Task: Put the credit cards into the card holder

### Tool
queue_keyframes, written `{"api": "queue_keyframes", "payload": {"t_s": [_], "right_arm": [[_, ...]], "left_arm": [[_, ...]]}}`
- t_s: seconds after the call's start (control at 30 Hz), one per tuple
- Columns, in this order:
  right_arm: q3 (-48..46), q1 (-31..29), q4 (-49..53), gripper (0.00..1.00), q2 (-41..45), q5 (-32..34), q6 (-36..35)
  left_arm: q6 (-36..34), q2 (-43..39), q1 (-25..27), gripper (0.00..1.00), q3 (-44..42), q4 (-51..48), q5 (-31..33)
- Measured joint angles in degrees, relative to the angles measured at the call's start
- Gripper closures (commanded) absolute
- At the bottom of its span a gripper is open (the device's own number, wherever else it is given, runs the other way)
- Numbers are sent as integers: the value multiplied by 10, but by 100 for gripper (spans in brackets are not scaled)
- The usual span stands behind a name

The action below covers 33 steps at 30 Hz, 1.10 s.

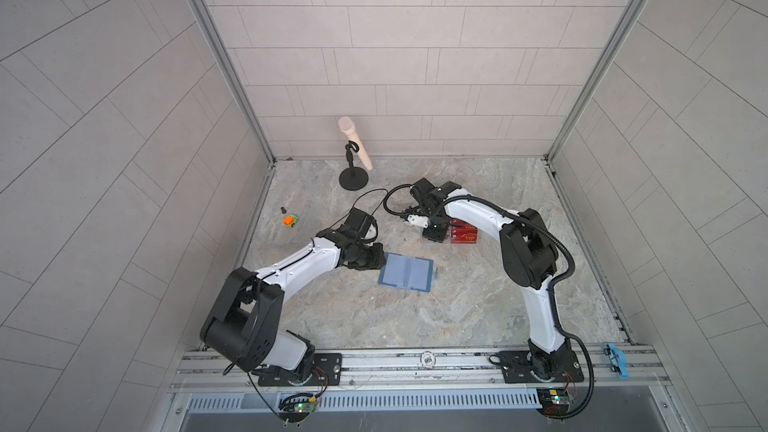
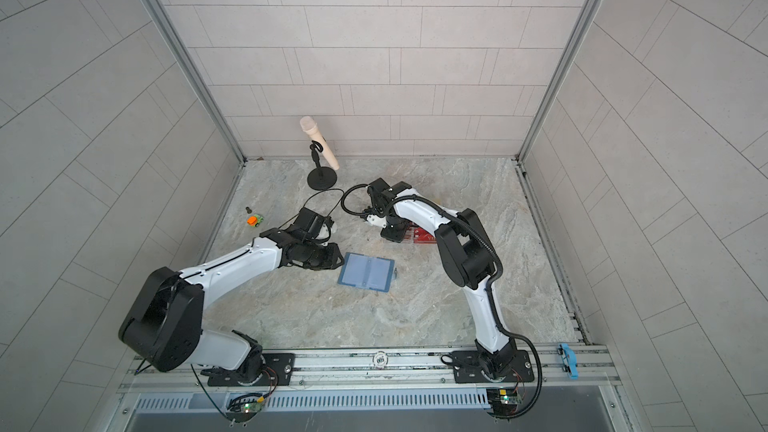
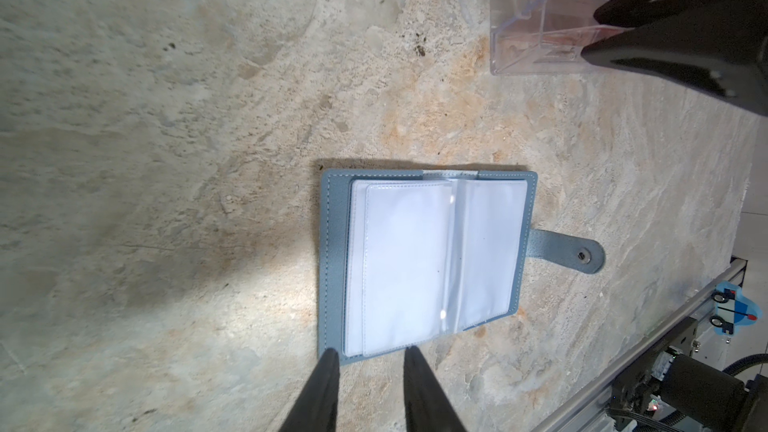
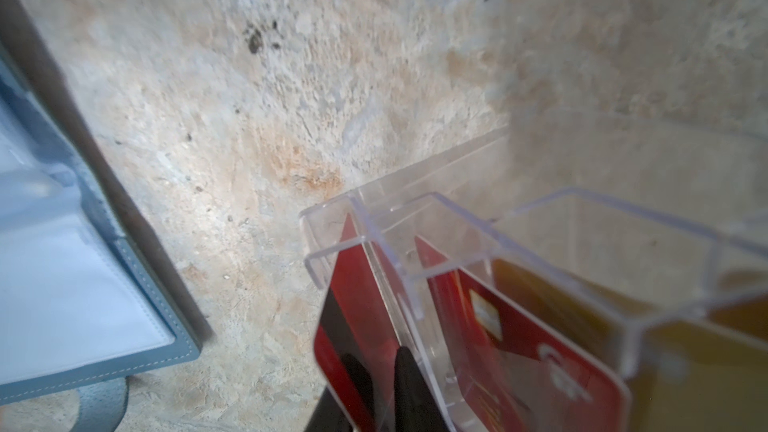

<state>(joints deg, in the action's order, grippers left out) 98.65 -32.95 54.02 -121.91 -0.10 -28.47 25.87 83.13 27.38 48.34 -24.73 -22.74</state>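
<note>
Red plastic VIP credit cards [image 4: 357, 317] | one between my right gripper's [image 4: 378, 363] fingers, clamp unclear | left gripper [image 3: 370, 353] parted, tips at open slate-blue leatherette card holder [image 3: 332, 263]

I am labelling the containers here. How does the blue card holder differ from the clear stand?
The card holder is opaque blue and lies open flat; the clear stand is transparent and stands upright in tiers. The card holder's sleeves look empty, while the clear stand holds red cards. Both rest on the table.
</note>
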Motion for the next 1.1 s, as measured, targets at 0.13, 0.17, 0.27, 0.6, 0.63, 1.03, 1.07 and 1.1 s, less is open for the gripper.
{"api": "queue_keyframes", "payload": {"t_s": [0.13, 0.17, 0.27, 0.6, 0.63, 1.03, 1.07, 1.1], "right_arm": [[-2, 0, -4, 80, 0, 4, 0], [-2, 0, -5, 82, 0, 5, 0], [-2, 0, -7, 84, 0, 7, 0], [-2, 0, -7, 85, 0, 17, -1], [-2, 0, -7, 87, 0, 18, -1], [-1, 0, -2, 93, 2, 19, -5], [-1, 0, -2, 93, 2, 19, -5], [0, 0, -1, 93, 2, 19, -5]], "left_arm": [[-1, 0, 0, 68, 0, -5, 0], [-2, 0, 0, 68, 0, -7, 0], [-5, 0, 0, 68, 2, -11, 0], [-5, 0, 0, 67, 2, -18, 1], [-5, 0, 0, 67, 3, -19, 1], [-5, -3, 0, 67, 3, -21, 3], [-5, -3, 0, 67, 3, -21, 3], [-5, -3, 0, 67, 3, -21, 4]]}}
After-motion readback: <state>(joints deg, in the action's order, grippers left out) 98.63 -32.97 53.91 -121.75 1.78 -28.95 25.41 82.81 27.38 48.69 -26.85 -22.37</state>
